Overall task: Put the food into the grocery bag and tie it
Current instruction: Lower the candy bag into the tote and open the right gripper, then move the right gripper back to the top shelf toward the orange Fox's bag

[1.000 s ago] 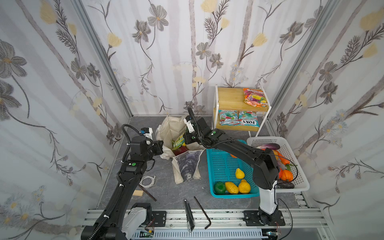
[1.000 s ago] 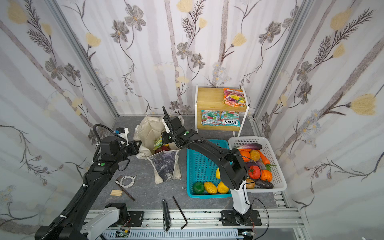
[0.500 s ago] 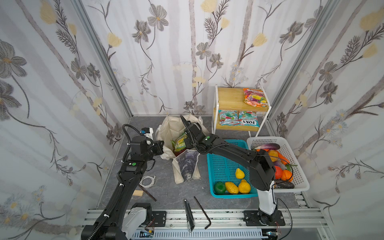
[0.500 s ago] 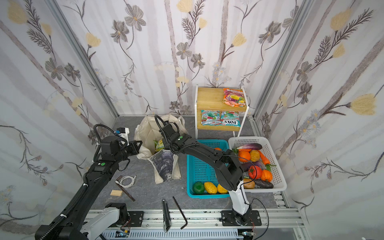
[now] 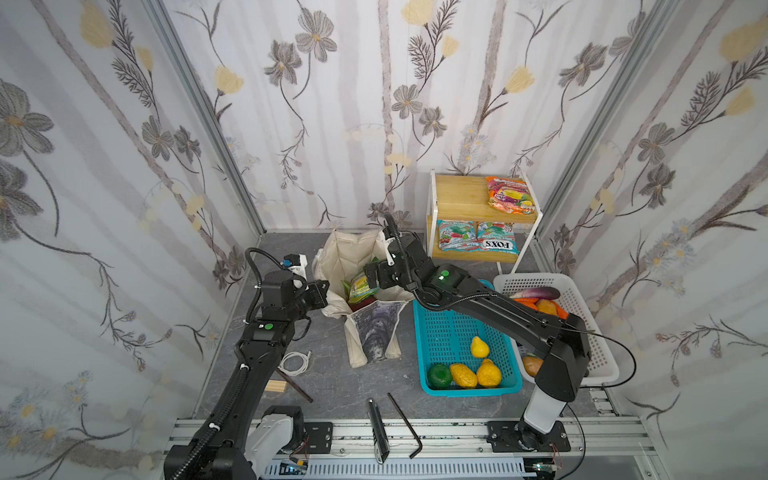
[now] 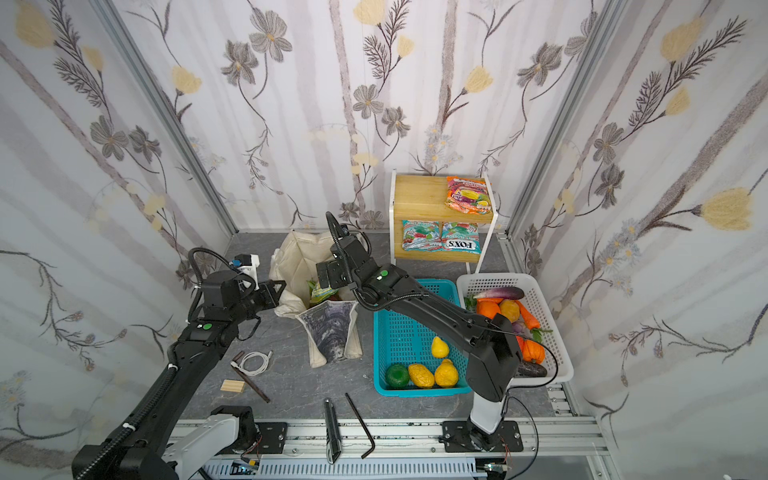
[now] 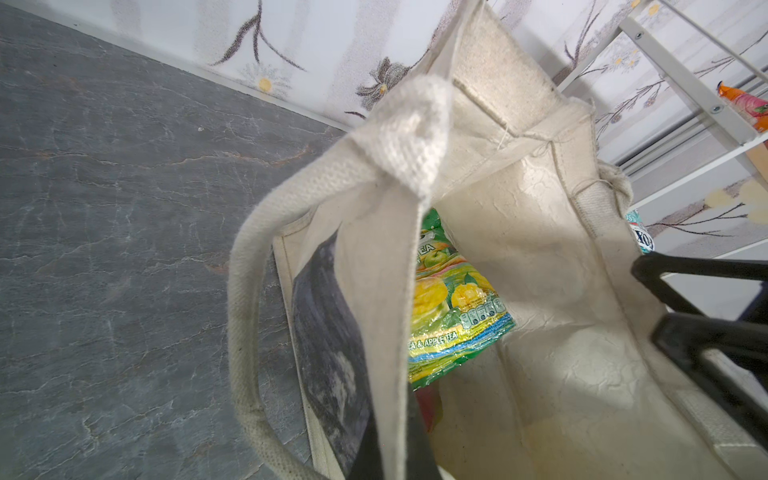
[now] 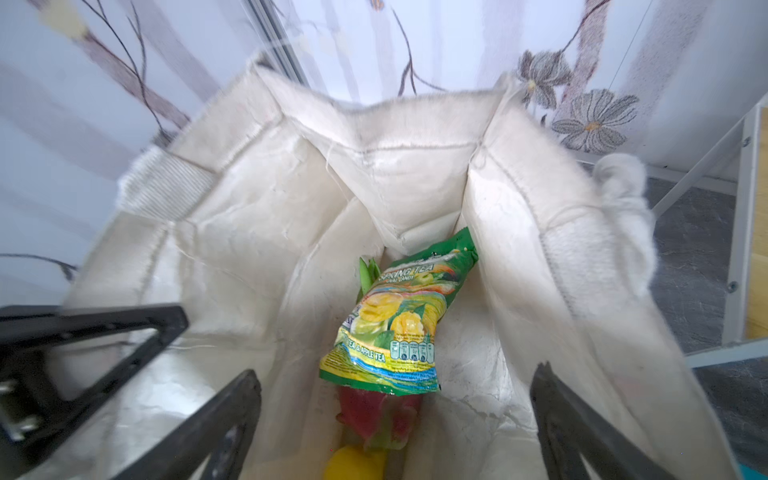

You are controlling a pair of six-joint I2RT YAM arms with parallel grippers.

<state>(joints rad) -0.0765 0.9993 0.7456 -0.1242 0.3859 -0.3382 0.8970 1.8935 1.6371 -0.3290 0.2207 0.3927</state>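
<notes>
**Bagging stage, top and wrist views.** The grocery bag [image 5: 351, 253], a cream canvas tote, stands mouth-up on the grey surface [image 5: 332, 386] between the two arms. The left end effector [image 5: 321, 293] is closed on the tote's side rim, with the fabric pinched between its fingers [image 7: 374, 453]. This hold is judged to keep the limp wall from folding inward, so that the mouth gapes for loading. One handle loop [image 7: 245, 332] hangs outside the opening, clear of the contents and free for tying.

The right end effector [image 8: 397, 370] hovers over the mouth with its fingers spread wide, holding nothing. Below it, the green-yellow snack packet [image 8: 399, 328] lies slantwise on the magenta dragon fruit [image 8: 374, 415]. A yellow fruit [image 8: 353, 465] sits just beside them at the bottom, and a second one cannot be made out.

The orange snack packet [image 5: 509, 199] lies on top of the wooden shelf [image 5: 457, 199], well apart from the tote. It is judged to be the item not yet loaded, with tying to follow.
</notes>
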